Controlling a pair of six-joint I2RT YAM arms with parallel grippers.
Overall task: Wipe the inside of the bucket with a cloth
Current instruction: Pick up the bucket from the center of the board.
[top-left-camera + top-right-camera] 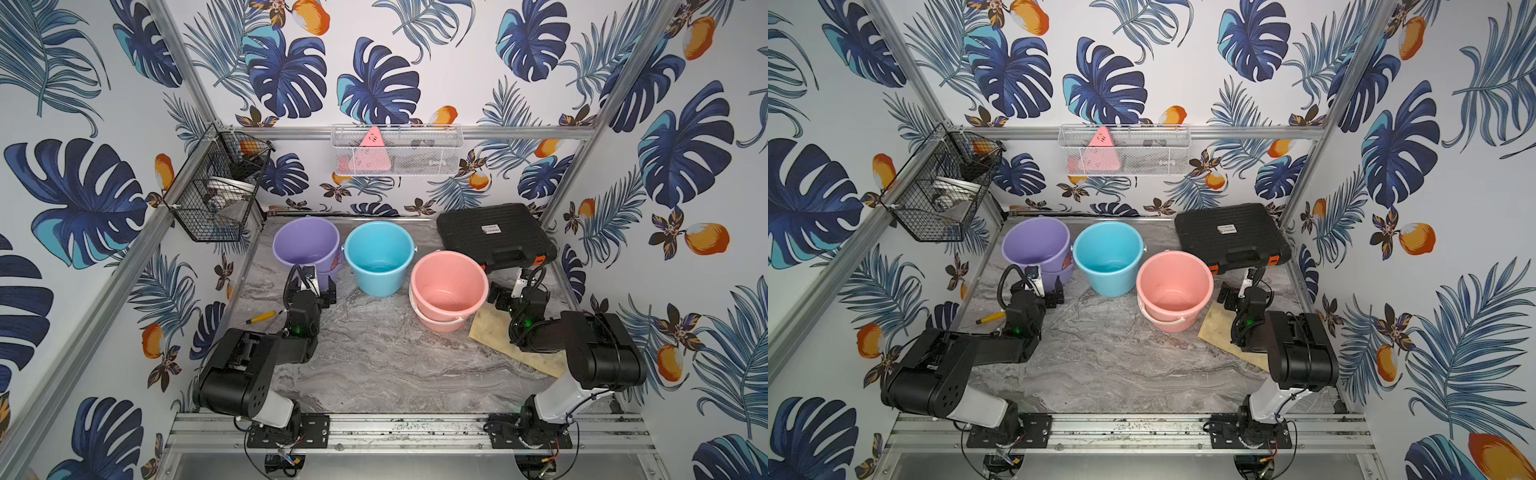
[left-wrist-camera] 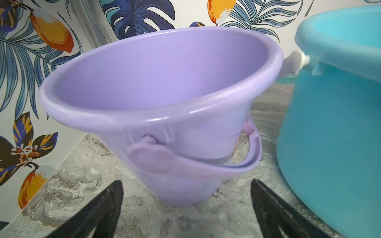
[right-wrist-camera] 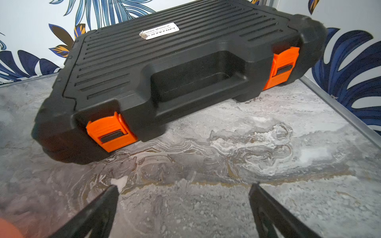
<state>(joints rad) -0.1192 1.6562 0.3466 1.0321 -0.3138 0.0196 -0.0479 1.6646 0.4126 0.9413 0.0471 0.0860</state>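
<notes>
Both top views show the same setup: three plastic buckets stand open side up on the grey marbled tabletop (image 1: 374, 365). There's a lilac purple bucket (image 1: 305, 239) far left, a sky-blue bucket (image 1: 376, 245) just beside it, and a pale pink bucket (image 1: 449, 278) a bit nearer the arms. The thin tan-yellow cloth (image 1: 488, 328) lies flat on the table on the right side, just beside the pink bucket, with one end tucked under the right arm. I can't tell if it actually touches the bucket. A ribbed black plastic tool case (image 1: 494, 235) sits in the far right corner, and a yellow-handled screwdriver (image 1: 259, 318) lies by the left wall. The left gripper (image 1: 312, 291) hovers just in front of the purple bucket. The right gripper (image 1: 517, 297) hangs between the pink bucket and the case, past the cloth's far end. In the left wrist view the black fingertips (image 2: 111, 197) are spread wide with nothing between them. The purple bucket (image 2: 160, 82) fills the frame with its handle hanging down, and the blue one (image 2: 329, 123) is close alongside. In the right wrist view the fingertips (image 3: 109, 197) are also spread wide over bare table, holding nothing. The case (image 3: 175, 61) is near in front, orange latches (image 3: 109, 134) facing the camera.
</notes>
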